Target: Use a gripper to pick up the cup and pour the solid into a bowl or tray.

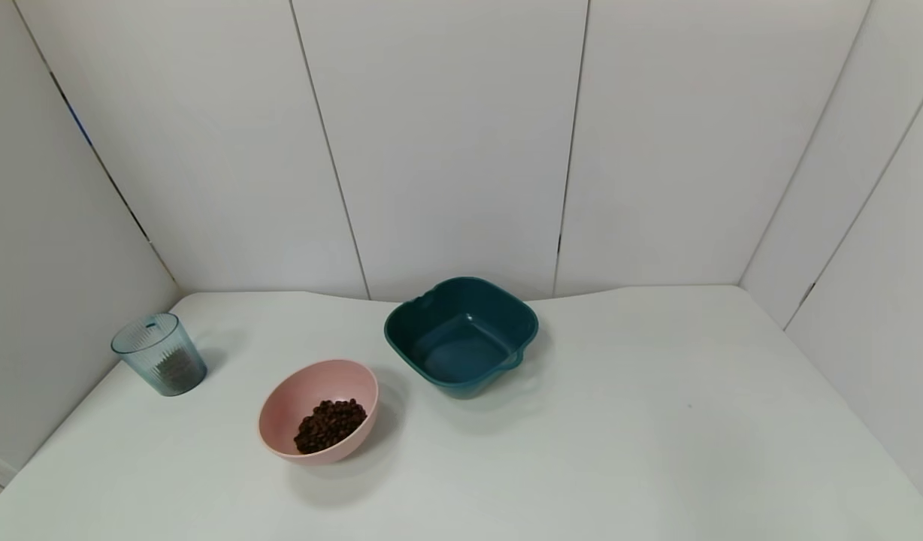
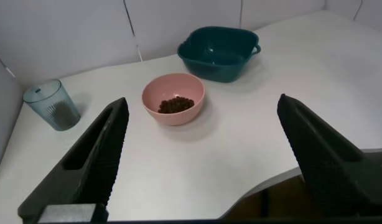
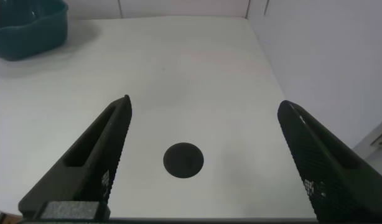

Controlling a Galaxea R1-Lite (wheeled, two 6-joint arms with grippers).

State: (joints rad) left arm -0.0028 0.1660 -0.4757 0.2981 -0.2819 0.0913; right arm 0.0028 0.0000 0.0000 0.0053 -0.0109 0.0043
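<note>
The ribbed blue-grey cup [image 1: 161,354] stands upright at the table's far left, near the wall; a dark patch shows through its side. The pink bowl [image 1: 289,398] sits to its right and holds a heap of dark brown beans [image 1: 330,424]. Neither gripper shows in the head view. In the left wrist view my left gripper [image 2: 202,102] is open and empty, held back near the table's front edge, well short of the bowl [image 2: 155,92], the beans [image 2: 175,104] and the cup [image 2: 52,106]. My right gripper [image 3: 204,102] is open and empty above the table's right side.
A dark teal squarish basin [image 1: 499,304] stands empty behind and right of the bowl, also in the left wrist view [image 2: 203,46]. White wall panels close the back and sides. A black round spot [image 3: 183,160] lies on the table under the right gripper.
</note>
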